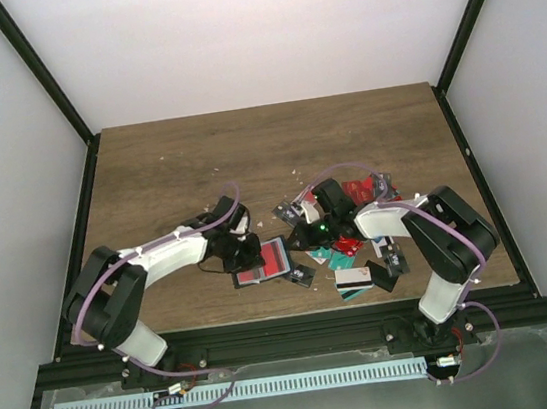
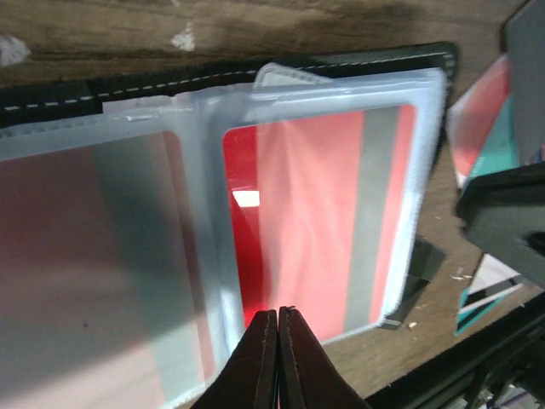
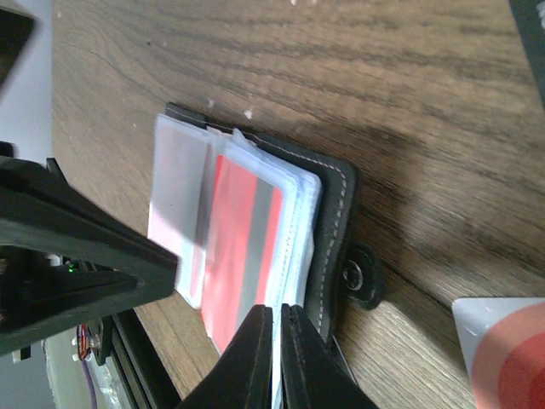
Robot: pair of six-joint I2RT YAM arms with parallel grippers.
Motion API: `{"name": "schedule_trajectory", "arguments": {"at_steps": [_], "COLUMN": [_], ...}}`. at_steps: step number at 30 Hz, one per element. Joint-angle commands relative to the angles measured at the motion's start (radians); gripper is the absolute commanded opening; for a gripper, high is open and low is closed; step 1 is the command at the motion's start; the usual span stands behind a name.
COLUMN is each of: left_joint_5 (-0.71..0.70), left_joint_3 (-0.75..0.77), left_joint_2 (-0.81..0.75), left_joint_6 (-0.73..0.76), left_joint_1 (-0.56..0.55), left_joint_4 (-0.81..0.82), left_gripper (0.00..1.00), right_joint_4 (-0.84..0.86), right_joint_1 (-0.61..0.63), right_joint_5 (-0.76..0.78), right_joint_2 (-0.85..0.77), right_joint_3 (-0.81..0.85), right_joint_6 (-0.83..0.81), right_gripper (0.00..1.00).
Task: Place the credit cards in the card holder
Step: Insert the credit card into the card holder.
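The card holder [image 1: 261,262] lies open on the wooden table, its black stitched cover [image 3: 328,230] and snap tab [image 3: 358,274] facing right. Its clear sleeves hold a red card with a grey stripe [image 2: 324,213]. My left gripper [image 2: 278,311] is shut, with its tips over the near edge of that sleeve and nothing between them. My right gripper [image 3: 277,308] is slightly open at the sleeve edge, which runs into the thin gap between its fingers. In the top view, the left gripper [image 1: 245,256] and right gripper [image 1: 304,241] flank the holder. Loose credit cards [image 1: 356,254] lie to the right.
A white card with a red circle [image 3: 502,349] lies near the right gripper. More red and teal cards [image 2: 485,111] sit just right of the holder. The black frame rail [image 1: 290,328] runs along the table's near edge. White crumbs [image 1: 297,173] dot the wood.
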Motion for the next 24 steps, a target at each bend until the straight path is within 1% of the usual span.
{"name": "schedule_trajectory", "arguments": {"at_steps": [1,11,24], "left_joint_5": [-0.022,-0.099,-0.096], "left_joint_3": [0.013,0.007,-0.017], "left_joint_2": [0.052,0.084,0.080], "left_joint_6": [0.013,0.015,0.012], "left_joint_1": [-0.019,-0.043,-0.048], "left_joint_4": [0.017,-0.007,0.010], "left_gripper": [0.04,0.04,0.04], "right_joint_4": [-0.021,0.019,0.041], "right_joint_1": [0.003,0.003,0.024], "right_joint_5": [-0.011,-0.062,-0.095], "right_joint_2": [-0.031,-0.001,0.058], "right_joint_3": [0.043,0.028,0.027], "right_joint_6": [0.001,0.038,0.053], "right_gripper": [0.08,0.14,0.20]}}
